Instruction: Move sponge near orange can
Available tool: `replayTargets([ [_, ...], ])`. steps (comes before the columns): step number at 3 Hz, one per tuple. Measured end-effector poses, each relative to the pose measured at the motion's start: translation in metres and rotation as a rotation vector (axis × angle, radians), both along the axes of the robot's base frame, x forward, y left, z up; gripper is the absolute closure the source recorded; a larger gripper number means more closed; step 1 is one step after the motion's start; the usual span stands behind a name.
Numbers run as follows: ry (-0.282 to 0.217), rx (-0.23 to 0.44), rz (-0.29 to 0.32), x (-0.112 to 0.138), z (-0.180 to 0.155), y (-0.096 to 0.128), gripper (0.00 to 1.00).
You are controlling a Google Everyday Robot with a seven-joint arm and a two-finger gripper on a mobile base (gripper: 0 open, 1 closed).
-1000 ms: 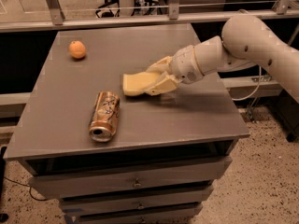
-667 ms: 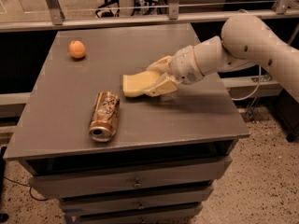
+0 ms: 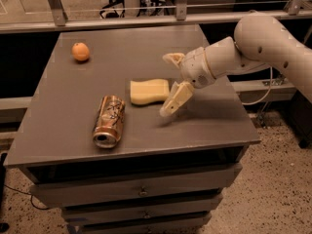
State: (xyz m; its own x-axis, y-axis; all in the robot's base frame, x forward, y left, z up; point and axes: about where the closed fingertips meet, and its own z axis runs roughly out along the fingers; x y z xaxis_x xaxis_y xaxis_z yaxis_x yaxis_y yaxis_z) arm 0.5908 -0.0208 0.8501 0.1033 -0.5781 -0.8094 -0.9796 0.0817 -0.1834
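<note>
released, the pale yellow wavy-edged sponge (image 3: 149, 91) lies beside the orange can (image 3: 109, 121); gripper (image 3: 165, 85) open just beside it

Arm (image 3: 287, 52) cut by edge, tool (image 3: 165, 85) beside sponge (image 3: 147, 91)

The orange can (image 3: 109, 121) is glossy metal, the sponge (image 3: 148, 91) soft matt foam, the counter (image 3: 63, 96) smooth matt grey. Smooth cream plastic jaws hang spread just beside the sponge.
</note>
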Motion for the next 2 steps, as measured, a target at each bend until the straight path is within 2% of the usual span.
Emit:
replayTargets([
  [1, 0.007, 0.068, -0.068, 0.015, 0.008, -0.028, 0.00],
  [2, -0.016, 0.127, -0.177, 0.044, 0.025, -0.088, 0.00],
])
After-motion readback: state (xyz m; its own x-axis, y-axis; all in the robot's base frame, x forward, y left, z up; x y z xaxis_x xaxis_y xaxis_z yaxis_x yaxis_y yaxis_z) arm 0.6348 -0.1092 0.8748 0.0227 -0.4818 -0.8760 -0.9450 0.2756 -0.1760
